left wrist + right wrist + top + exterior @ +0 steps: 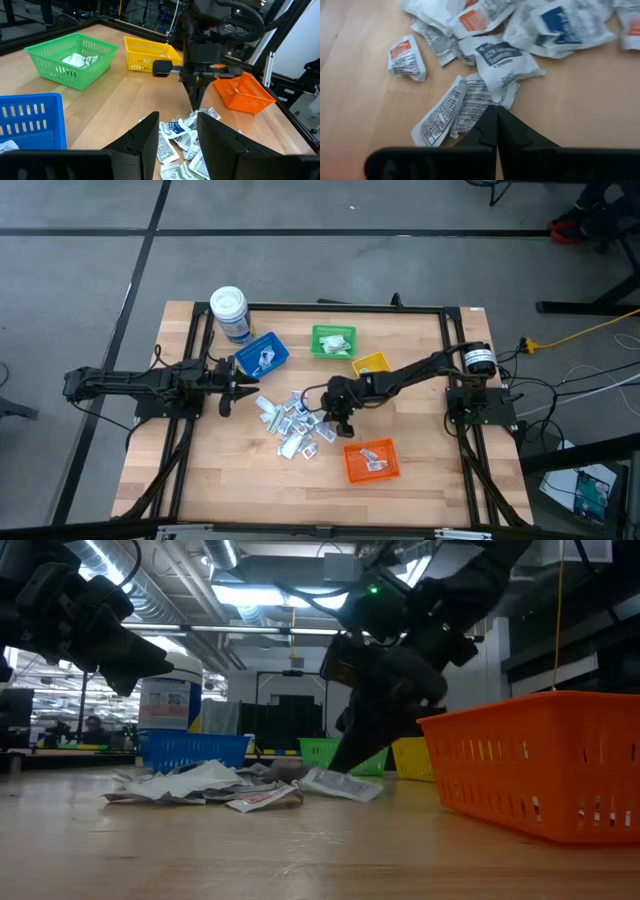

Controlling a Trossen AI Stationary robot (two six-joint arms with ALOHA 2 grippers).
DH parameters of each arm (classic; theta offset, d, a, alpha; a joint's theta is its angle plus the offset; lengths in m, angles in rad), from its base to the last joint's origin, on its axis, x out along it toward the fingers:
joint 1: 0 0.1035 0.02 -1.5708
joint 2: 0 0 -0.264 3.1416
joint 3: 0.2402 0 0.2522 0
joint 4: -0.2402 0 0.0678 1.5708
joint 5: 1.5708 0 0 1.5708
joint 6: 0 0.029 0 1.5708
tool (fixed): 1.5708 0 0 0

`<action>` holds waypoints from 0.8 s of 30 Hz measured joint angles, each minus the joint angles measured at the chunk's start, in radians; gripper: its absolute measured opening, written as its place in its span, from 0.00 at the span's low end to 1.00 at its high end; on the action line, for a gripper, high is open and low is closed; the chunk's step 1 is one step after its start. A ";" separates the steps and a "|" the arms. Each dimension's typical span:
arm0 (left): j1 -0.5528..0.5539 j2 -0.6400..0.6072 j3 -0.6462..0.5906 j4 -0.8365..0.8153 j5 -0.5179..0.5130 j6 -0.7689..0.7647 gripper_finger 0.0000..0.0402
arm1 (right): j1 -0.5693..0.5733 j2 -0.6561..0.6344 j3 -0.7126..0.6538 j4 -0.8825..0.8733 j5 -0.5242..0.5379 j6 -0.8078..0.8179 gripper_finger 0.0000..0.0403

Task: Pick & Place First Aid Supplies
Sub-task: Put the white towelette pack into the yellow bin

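Note:
The first aid supplies (290,420) are small white packets lying in a loose pile mid-table, also seen in the right wrist view (485,60). My right gripper (325,425) slants down at the pile's right side, shut (496,107) on the edge of one packet (475,102). The low view shows its dark fingers (340,760) coming down to a packet (345,785) at the pile's edge. My left gripper (245,388) waits open to the left of the pile, above the table, its fingers (145,135) pointing toward it. My right gripper pinches the near edge (487,102) of a white printed packet between its two fingertips. It comes slanting down from the table's right side. The fingers hide the exact place of contact. The rest of the packet lies flat on the table among the others.
A blue bin (262,355), a green bin (333,341) and a yellow bin (371,364) stand behind the pile. An orange bin (371,459) stands near the front right. A white-lidded jar (230,313) is at the far left. Bare wood lies front left.

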 joint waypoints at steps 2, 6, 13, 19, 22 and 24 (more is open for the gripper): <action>0.000 0.000 0.000 0.000 0.000 0.000 0.32 | -0.010 -0.007 0.032 -0.069 -0.015 0.000 0.01; 0.000 0.000 0.000 0.000 0.000 0.000 0.32 | -0.025 -0.036 0.074 -0.197 -0.025 0.000 0.00; 0.000 0.000 0.000 0.000 0.000 0.000 0.32 | -0.033 -0.097 0.128 -0.396 0.091 -0.099 0.00; 0.000 0.000 0.000 0.000 0.000 0.000 0.32 | -0.034 -0.117 0.135 -0.423 0.059 -0.116 0.00; 0.000 0.000 0.000 0.000 0.000 0.000 0.32 | -0.039 -0.120 0.135 -0.402 -0.026 -0.037 0.00; 0.000 0.000 0.000 0.000 0.000 0.000 0.32 | -0.046 -0.120 0.135 -0.390 -0.072 0.046 0.00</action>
